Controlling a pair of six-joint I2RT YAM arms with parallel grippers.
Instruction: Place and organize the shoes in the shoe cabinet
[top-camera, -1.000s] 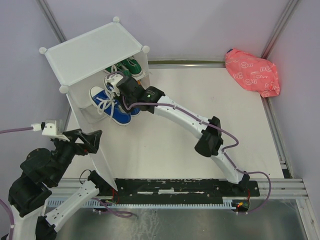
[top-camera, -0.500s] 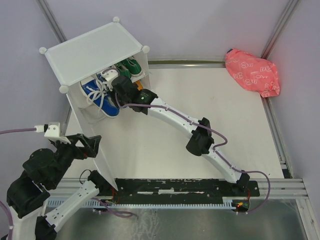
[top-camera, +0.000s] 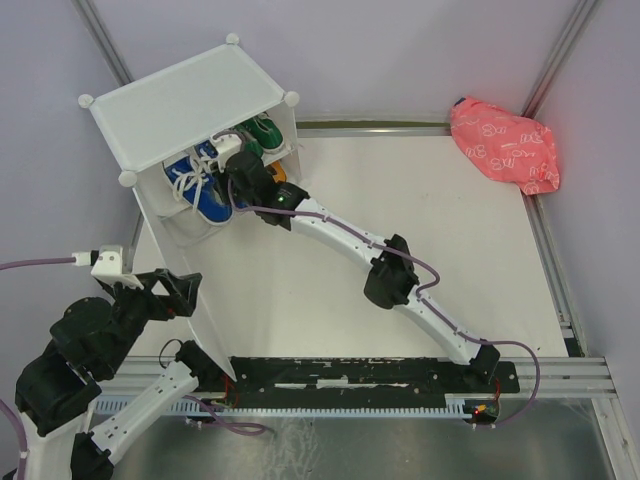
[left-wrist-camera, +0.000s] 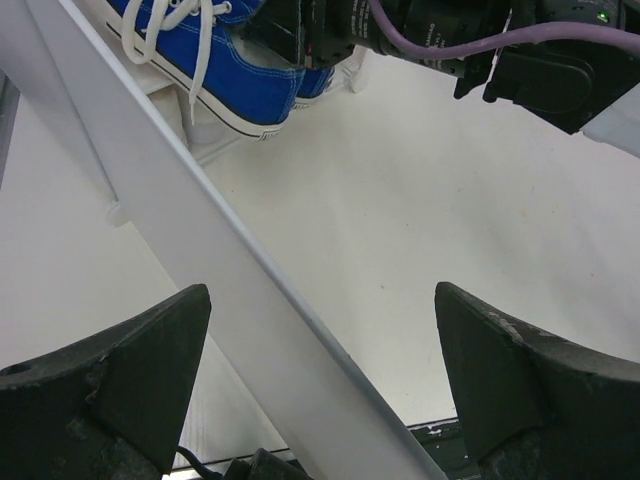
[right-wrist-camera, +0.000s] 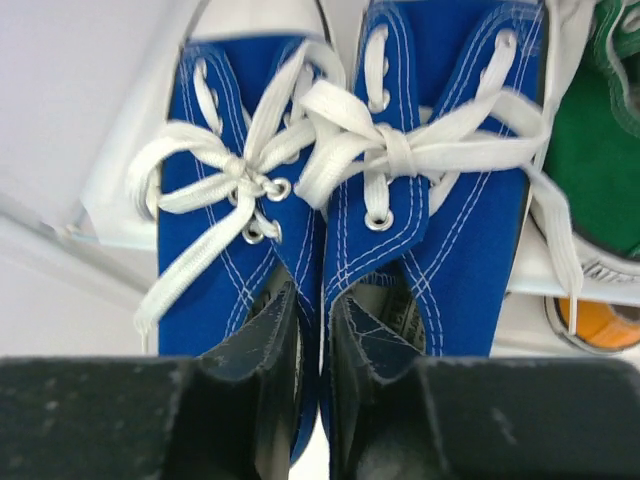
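Observation:
The white shoe cabinet (top-camera: 180, 100) stands at the back left, its open front facing the table. A blue pair of shoes (top-camera: 195, 185) rests on its upper level, side by side, toes inward (right-wrist-camera: 250, 120). My right gripper (top-camera: 232, 170) reaches into the opening, one finger inside each blue shoe, pinching their adjoining inner walls (right-wrist-camera: 320, 300). Green shoes (top-camera: 262, 130) sit deeper on the right (right-wrist-camera: 600, 170), with an orange shoe (right-wrist-camera: 590, 325) beneath them. My left gripper (left-wrist-camera: 322, 300) hangs open over the cabinet's side panel (left-wrist-camera: 200, 250), holding nothing.
A pink patterned bag (top-camera: 505, 145) lies at the back right corner. Metal frame rails (top-camera: 560, 260) run along the table's right and back edges. The right arm (top-camera: 385, 275) stretches diagonally across the table.
The right arm has carried the blue pair left and deeper into the cabinet. The left arm has hardly shifted.

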